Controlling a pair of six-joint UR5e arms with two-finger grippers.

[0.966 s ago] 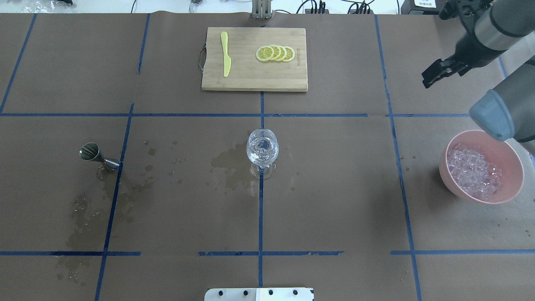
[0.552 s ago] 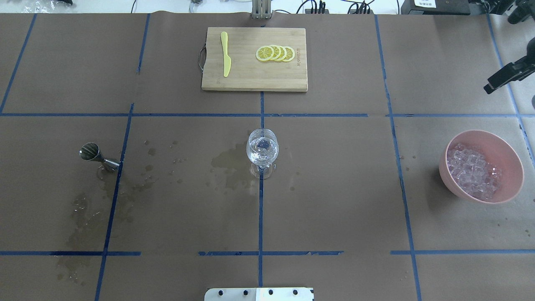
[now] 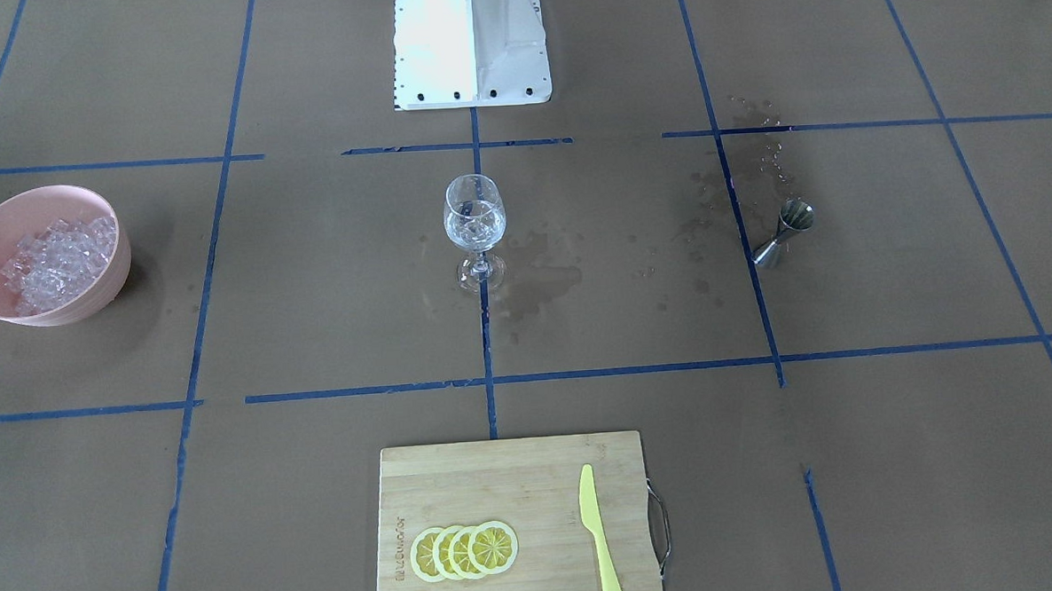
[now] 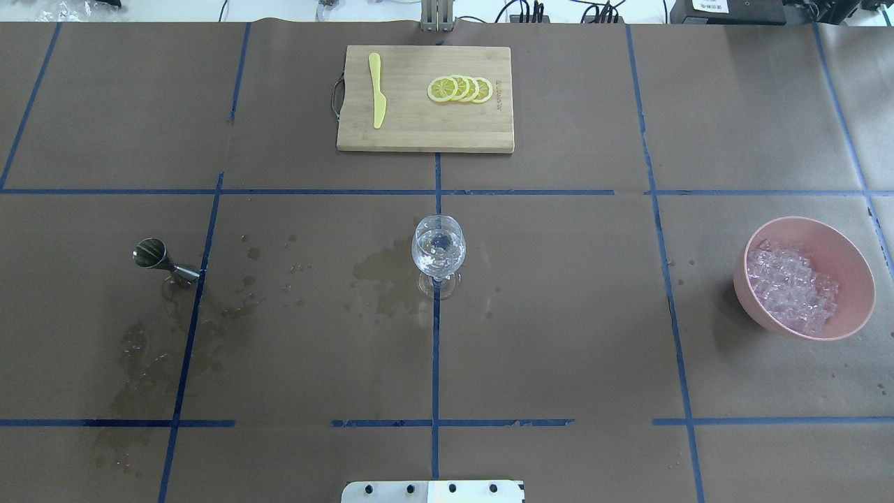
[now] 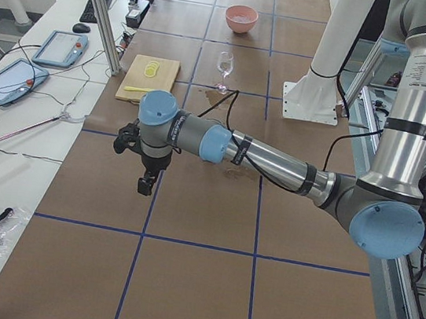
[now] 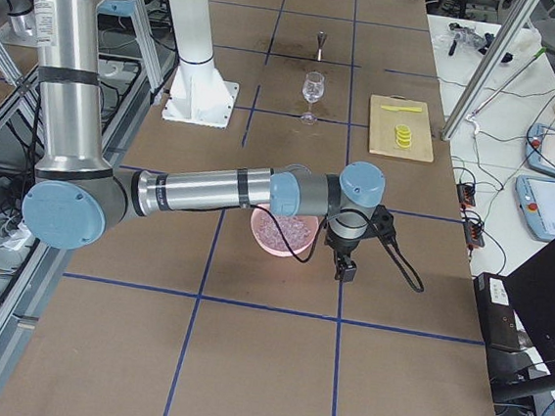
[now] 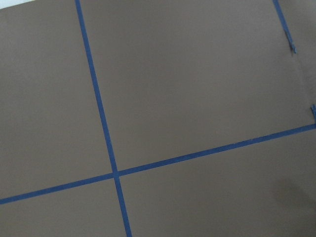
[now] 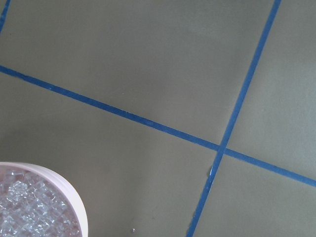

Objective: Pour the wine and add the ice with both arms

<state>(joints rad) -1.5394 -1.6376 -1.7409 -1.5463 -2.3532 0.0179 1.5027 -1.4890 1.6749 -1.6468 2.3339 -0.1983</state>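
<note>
A clear stemmed glass point(image 4: 438, 253) stands at the table's centre, also in the front view point(image 3: 475, 219). It holds some ice cubes; the clear wine in it is barely visible. A pink bowl point(image 4: 849, 265) full of ice point(image 4: 789, 286) sits at the right; the right wrist view shows its rim point(image 8: 75, 198) and ice point(image 8: 29, 210). My left gripper point(image 5: 144, 184) hangs over bare paper far left of the glass. My right gripper point(image 6: 344, 266) hangs beside the bowl point(image 6: 267, 235). I cannot tell whether either is open or shut. Neither shows overhead.
A steel jigger point(image 4: 157, 260) stands at the left among wet stains point(image 4: 380, 276). A bamboo board point(image 4: 424, 133) at the far side carries a yellow knife point(image 4: 377, 91) and lemon slices point(image 4: 459, 89). The white pedestal base point(image 3: 469, 40) is at the near edge.
My right arm and gripper have swung right and left the overhead view. The glass, bowl and jigger have not moved.
</note>
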